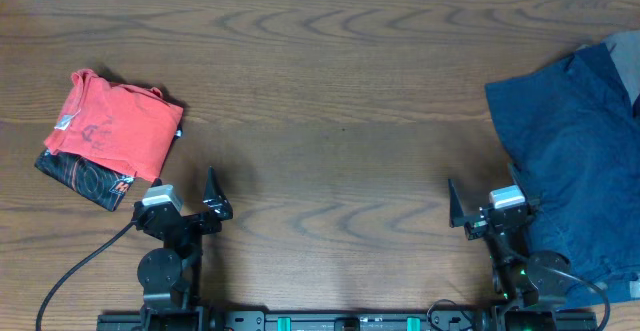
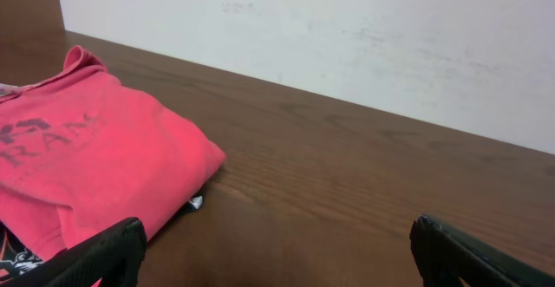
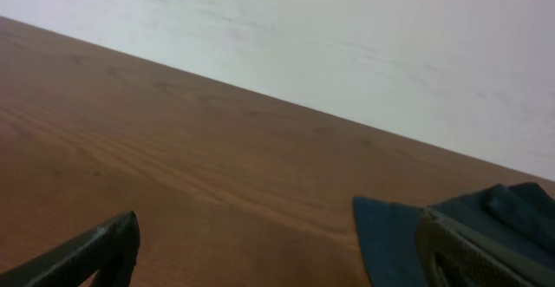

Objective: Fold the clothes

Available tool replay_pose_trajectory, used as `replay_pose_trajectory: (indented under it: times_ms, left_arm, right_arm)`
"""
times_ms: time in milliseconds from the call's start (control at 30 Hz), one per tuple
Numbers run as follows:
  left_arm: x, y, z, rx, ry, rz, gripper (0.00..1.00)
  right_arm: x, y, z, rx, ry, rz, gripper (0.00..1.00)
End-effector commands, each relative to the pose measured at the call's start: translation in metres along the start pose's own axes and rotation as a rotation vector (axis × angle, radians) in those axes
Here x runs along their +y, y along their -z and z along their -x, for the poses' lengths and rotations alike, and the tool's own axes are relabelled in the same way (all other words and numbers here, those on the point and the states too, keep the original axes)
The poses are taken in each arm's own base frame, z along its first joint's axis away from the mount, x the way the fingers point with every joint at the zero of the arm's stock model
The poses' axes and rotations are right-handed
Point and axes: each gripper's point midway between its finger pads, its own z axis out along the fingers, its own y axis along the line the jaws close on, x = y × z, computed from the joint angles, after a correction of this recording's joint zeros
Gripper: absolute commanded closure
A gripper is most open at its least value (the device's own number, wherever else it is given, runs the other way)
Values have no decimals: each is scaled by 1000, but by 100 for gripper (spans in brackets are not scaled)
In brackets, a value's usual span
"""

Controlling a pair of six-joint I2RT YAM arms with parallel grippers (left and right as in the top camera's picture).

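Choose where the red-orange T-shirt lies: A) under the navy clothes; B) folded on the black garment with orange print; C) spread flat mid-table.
B: the folded red-orange T-shirt covers the black garment with orange print, whose edge peeks out beneath it.

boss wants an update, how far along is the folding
Done: a red shirt lies folded on a black garment at the left. In hand: nothing; the left claw and right claw are both open and empty. Left: the navy clothes lie in a loose, unfolded heap at the right, with neither claw on them.
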Motion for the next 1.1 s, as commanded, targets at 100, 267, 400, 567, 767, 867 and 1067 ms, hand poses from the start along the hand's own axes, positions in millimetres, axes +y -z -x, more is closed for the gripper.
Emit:
replay_pose_trajectory:
  times_ms: [100,267,400,567,767,867,1067]
  left_arm:
    - [5,-2,-17,39,-8,15,2]
    - [3,-1,-11,28,-8,11,2]
    - [1,0,-6,41,-8,9,2]
    - [-5,4,-8,149,-12,-1,2]
    - [-6,5,-3,337,-19,46,2]
    - [-6,7,-4,478,-25,81,2]
    - [-4,10,-7,754,-36,151,2]
  right_arm:
    - [-7,0,-2,8,-65,-45,1]
    - [-8,1,0,16,-70,-49,1]
    - [-16,0,5,35,-99,-84,1]
    - [-22,-4,16,105,-147,-94,1]
    - [-28,-22,21,322,-181,-70,1]
    - [-34,-34,15,480,-209,-64,1]
    - [-64,-55,-5,823,-259,-125,1]
